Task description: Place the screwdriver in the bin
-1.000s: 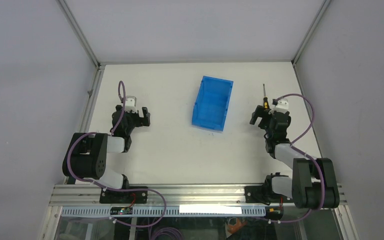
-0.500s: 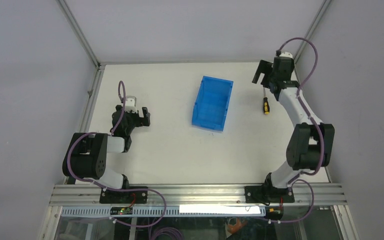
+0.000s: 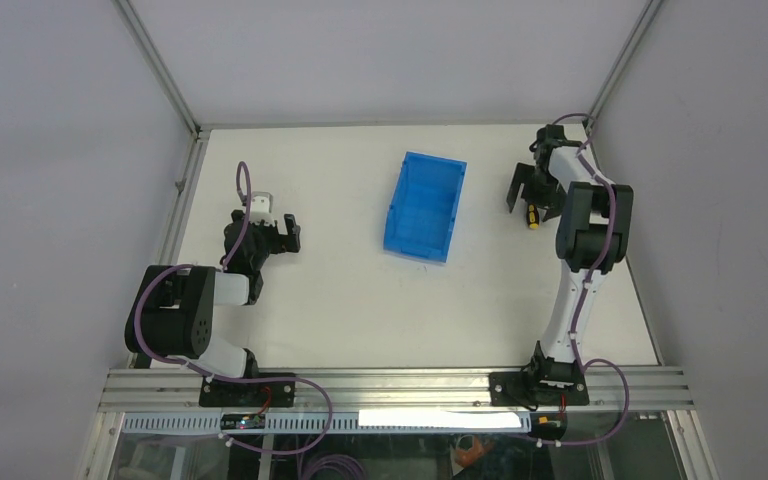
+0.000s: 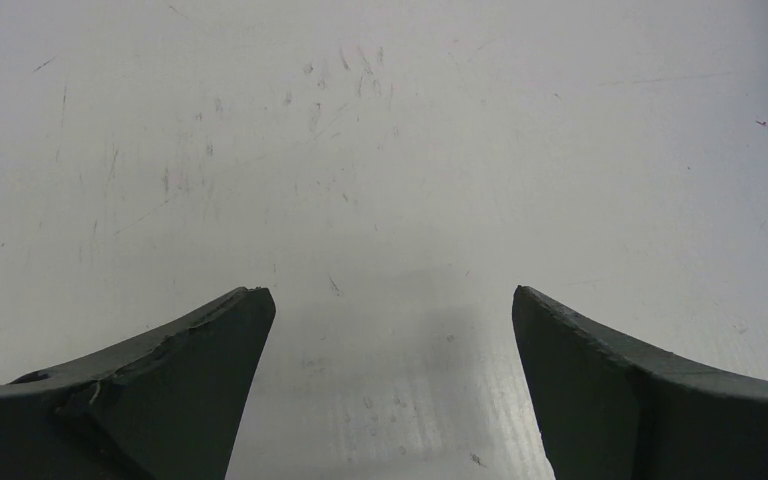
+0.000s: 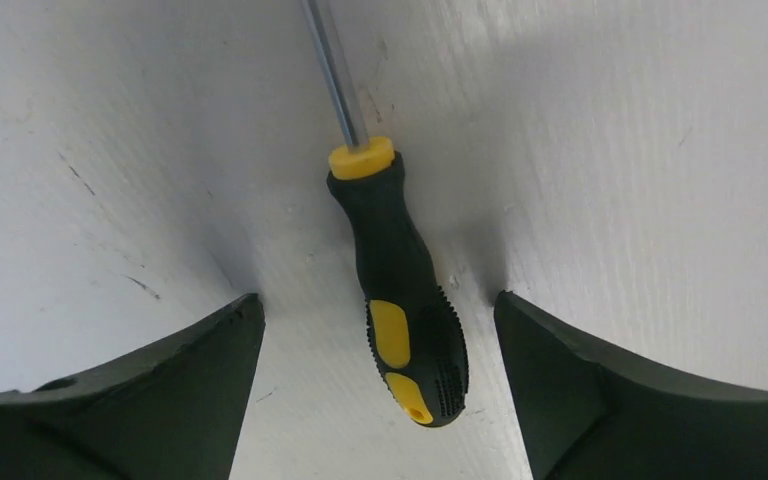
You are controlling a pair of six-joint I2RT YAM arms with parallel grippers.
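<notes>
The screwdriver [image 3: 532, 217], black and yellow handled with a thin metal shaft, lies flat on the white table at the right, handle toward me. My right gripper [image 3: 531, 195] hangs over it, open. In the right wrist view the handle [image 5: 405, 300] lies between the two fingers of the right gripper [image 5: 378, 300], with a gap on each side. The blue bin [image 3: 397, 207] stands empty mid-table, left of the screwdriver. My left gripper [image 3: 287, 233] rests low at the left, open, and the left wrist view shows only bare table between the fingers of the left gripper [image 4: 390, 295].
The table's right frame rail [image 3: 620, 215] runs close beside the right arm, and the back corner post [image 3: 590, 122] stands just behind it. White tabletop [image 3: 340, 290] lies between the bin and the arm bases.
The right arm swung from the screwdriver's near side up to the back corner, then came down over the handle. The screwdriver, the bin and the left arm have not moved.
</notes>
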